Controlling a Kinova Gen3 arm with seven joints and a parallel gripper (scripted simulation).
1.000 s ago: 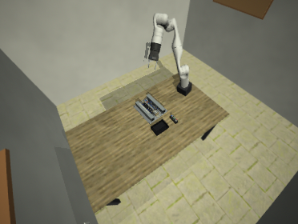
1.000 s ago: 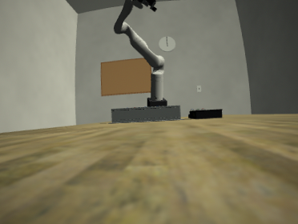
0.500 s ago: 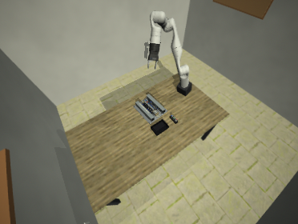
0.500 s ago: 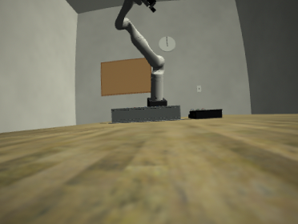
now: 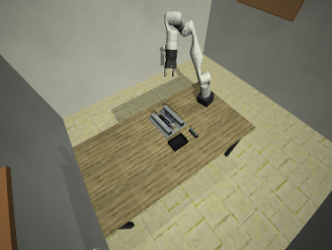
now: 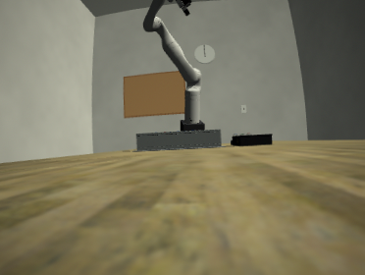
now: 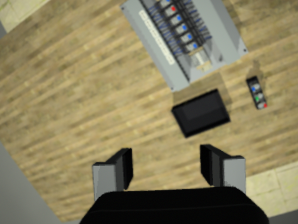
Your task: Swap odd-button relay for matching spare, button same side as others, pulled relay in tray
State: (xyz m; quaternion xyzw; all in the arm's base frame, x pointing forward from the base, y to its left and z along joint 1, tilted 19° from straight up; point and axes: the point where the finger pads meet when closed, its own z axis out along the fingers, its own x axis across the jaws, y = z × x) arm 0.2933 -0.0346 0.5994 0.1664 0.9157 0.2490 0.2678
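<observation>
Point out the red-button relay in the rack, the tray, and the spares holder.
red-button relay [image 7: 173, 9]: wrist view, its button
tray [image 5: 178, 142] [image 6: 252, 139] [image 7: 201, 113]: top, floor; exterior, side wall; wrist, floor
spares holder [image 7: 249, 80]: wrist view, end

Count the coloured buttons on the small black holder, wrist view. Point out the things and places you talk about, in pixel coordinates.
3: blue button [image 7: 253, 89] at the upper end, green button [image 7: 257, 99] in the middle, red button [image 7: 265, 105] at the lower end.
</observation>
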